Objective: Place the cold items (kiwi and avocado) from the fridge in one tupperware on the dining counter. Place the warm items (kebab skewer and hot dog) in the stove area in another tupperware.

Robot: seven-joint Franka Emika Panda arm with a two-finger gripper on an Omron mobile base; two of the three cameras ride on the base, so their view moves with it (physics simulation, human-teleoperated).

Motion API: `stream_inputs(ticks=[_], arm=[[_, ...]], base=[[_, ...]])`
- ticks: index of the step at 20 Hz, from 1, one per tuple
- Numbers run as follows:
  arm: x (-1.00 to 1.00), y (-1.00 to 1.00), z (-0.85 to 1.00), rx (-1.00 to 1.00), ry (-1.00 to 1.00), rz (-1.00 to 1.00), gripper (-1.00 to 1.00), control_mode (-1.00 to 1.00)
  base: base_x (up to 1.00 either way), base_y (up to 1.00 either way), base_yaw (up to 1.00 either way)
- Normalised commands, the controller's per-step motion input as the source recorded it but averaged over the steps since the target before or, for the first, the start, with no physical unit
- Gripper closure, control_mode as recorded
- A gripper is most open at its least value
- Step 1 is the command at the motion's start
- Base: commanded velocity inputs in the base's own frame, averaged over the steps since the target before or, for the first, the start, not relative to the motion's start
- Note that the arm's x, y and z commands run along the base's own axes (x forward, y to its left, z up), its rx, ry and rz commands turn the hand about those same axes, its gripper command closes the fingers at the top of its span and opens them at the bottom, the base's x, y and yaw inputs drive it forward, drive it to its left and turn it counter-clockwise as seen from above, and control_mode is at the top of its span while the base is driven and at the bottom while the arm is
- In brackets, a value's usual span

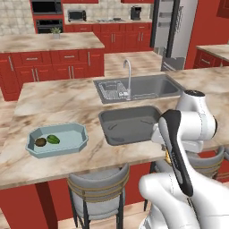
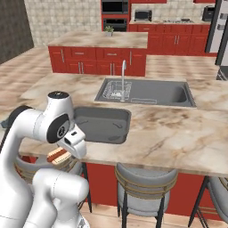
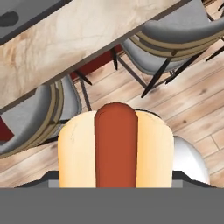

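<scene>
The hot dog point(image 3: 115, 146) hides the fingers holding it.

Marble-look counter point(image 1: 53, 100) runs across the middle, with a steel sink point(image 1: 152, 87) set into it around 1 o'clock in the left base view. There's a curved faucet point(image 1: 128, 74) at its near edge and a wire rack point(image 1: 109, 89) sitting in the left basin. Grey stools point(image 1: 96, 190) are tucked under the counter's near edge at about 6 o'clock. Red cabinets point(image 1: 53, 62) line the back, with a small potted plant point(image 1: 55, 32) on the far counter at 11 o'clock.
</scene>
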Motion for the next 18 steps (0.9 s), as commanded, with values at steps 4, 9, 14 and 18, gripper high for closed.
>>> stream_inputs(ticks=[4, 9, 14, 18], arm=[[0.49, 0.15, 0.18, -0.05, 0.17, 0.00, 1.00, -1.00], [0.84, 0.09, 0.36, -0.07, 0.19, -0.11, 1.00, -1.00], [1.00, -0.02, 0.09, 0.03, 0.11, -0.29, 1.00, -1.00], [1.00, -0.12, 0.00, 0.01, 0.00, -0.30, 1.00, -1.00]], base=[[0.00, 0.00, 0.00], [0.00, 0.00, 0.00], [0.00, 0.00, 0.00], [0.00, 0.00, 0.00]])
